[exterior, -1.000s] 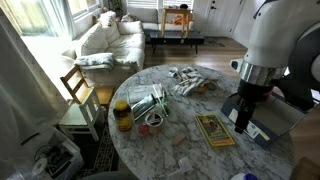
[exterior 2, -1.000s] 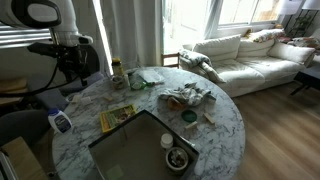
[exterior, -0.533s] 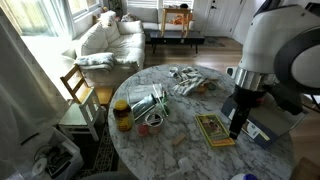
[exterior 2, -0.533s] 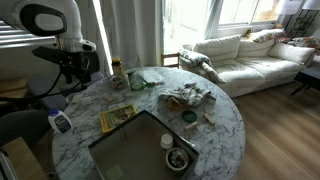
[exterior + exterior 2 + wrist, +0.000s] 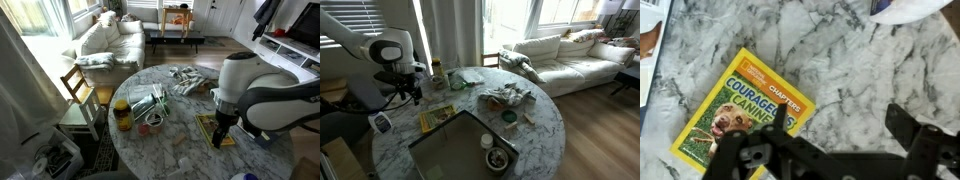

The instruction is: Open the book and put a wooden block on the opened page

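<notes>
the book [image 5: 735, 120] lies shut, cover up, flat on the marble worktop [image 5: 860, 60]. the end effector [image 5: 836, 112] hovers over its edge, spread wide and empty, probably lining up to lift the cover.

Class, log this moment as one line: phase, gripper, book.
phase: pre-grasp | gripper: open, hovering over book's corner | book: closed, flat on marble table | task: book not yet opened

arm [image 5: 240, 75]: glossy white rounded shells | joints: dark rings | jaws: matte black linkage bars, round pivots
</notes>
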Tool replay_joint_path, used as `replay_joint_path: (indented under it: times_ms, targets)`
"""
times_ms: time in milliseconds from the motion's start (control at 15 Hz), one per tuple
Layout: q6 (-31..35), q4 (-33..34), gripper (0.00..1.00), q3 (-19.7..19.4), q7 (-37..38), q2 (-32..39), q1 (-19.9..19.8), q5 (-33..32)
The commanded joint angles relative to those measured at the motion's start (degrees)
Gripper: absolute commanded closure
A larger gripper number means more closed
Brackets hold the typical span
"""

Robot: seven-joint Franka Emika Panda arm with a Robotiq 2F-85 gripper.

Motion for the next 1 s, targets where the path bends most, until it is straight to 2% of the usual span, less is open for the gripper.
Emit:
replay_joint_path:
  times_ms: [0,333,667,933]
  targets:
    - [3.5,0.7,0.0,0.0,11.4,4.8,1.0,-11.3]
    - [4.2,2.5,0.0,-1.0,24.6,9.7,3.4,-21.3]
    - [2.6,5.3,0.0,-2.7,32.6,13.9,6.5,-29.4]
    - [2.2,7.0,0.0,-4.0,36.3,16.3,8.3,-33.2]
